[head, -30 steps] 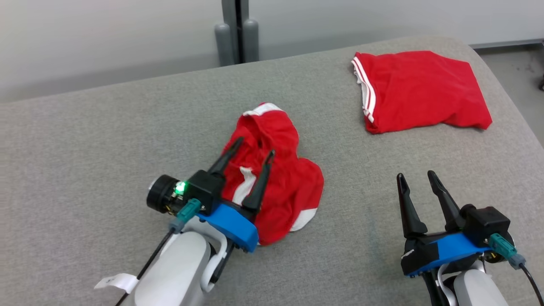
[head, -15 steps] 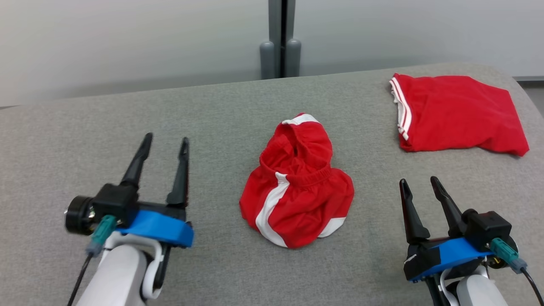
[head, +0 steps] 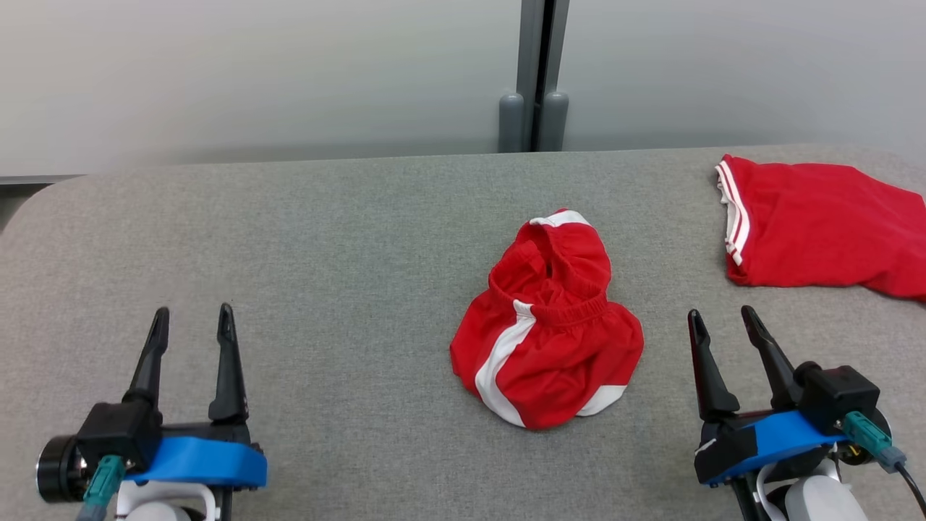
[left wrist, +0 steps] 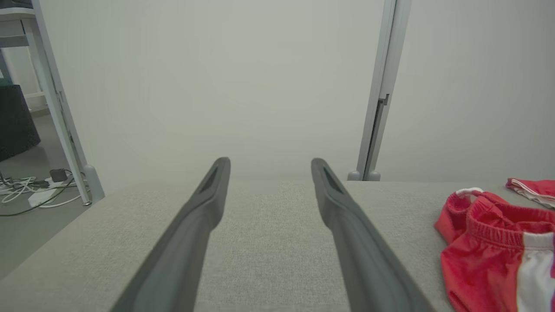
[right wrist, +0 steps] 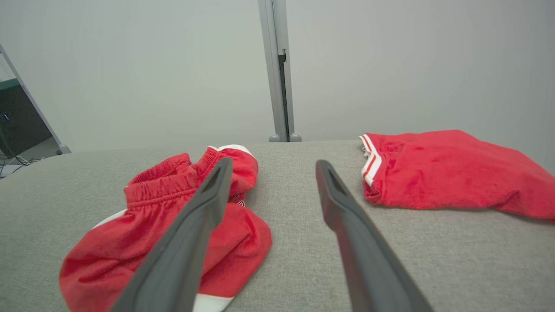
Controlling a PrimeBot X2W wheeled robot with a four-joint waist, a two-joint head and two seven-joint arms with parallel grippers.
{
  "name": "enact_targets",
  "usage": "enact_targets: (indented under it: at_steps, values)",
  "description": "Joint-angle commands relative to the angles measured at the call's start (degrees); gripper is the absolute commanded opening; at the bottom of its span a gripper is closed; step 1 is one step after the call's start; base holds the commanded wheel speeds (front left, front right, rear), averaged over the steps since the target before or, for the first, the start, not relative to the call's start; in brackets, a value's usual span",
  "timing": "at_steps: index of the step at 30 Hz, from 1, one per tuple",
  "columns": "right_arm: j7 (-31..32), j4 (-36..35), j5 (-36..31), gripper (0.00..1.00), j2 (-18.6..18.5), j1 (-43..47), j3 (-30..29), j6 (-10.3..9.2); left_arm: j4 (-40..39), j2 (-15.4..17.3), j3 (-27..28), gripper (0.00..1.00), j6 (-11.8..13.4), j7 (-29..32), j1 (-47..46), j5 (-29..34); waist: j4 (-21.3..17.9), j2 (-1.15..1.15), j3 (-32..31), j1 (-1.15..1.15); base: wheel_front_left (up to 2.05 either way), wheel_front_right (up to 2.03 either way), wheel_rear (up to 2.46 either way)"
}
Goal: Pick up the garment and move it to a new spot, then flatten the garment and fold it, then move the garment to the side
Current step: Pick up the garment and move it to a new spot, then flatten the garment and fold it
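Head view: shorts [head: 548, 340] centre, left gripper [head: 193, 311] at eight o'clock, right gripper [head: 721, 312] at four, jaws apart. Left wrist view adds floor cables [left wrist: 26, 190] at nine.

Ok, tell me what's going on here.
A two-armed robot faces a crumpled pair of red shorts lying in the middle of a grey padded surface. Nothing is held: the left gripper and right gripper are both open, raised over the near side, one on each side of the shorts and clear of them. Another red garment lies flatter at the far right, apart from the shorts.
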Motion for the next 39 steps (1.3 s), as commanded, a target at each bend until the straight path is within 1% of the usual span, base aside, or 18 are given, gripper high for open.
enact_targets:
  at_steps: [1, 8, 16, 39]
  values:
    - [0.27, -0.17, -0.26, 1.00, -0.07, 0.92, -0.03, 0.01, -0.24, -0.37, 0.34, 1.00, -0.12, -0.24, 0.52, 0.16, 0.09, 0.00, -0.08, 0.00, 0.00, 0.00, 0.00]
    - [0.72, -0.79, -0.25, 1.00, -0.07, 1.99, -0.01, 0.01, -0.71, -2.38, 2.17, 1.00, -0.86, -0.24, 3.60, 1.62, 0.92, 0.00, -0.92, 0.00, 0.00, 0.00, 0.00]
    - [1.23, -1.50, -0.26, 1.00, -0.07, 2.46, -0.07, 0.01, -0.11, -4.07, 3.49, 1.00, -2.26, -0.24, 4.22, 3.08, 1.17, 0.00, -1.00, 0.00, 0.00, 0.00, 0.00]
    - [1.88, -1.45, -0.24, 1.00, -0.07, 2.90, -0.04, 0.01, 1.35, -6.69, 6.51, 1.00, -5.14, -0.24, 3.64, 6.16, 1.07, 0.00, -1.59, 0.00, 0.00, 0.00, 0.00]
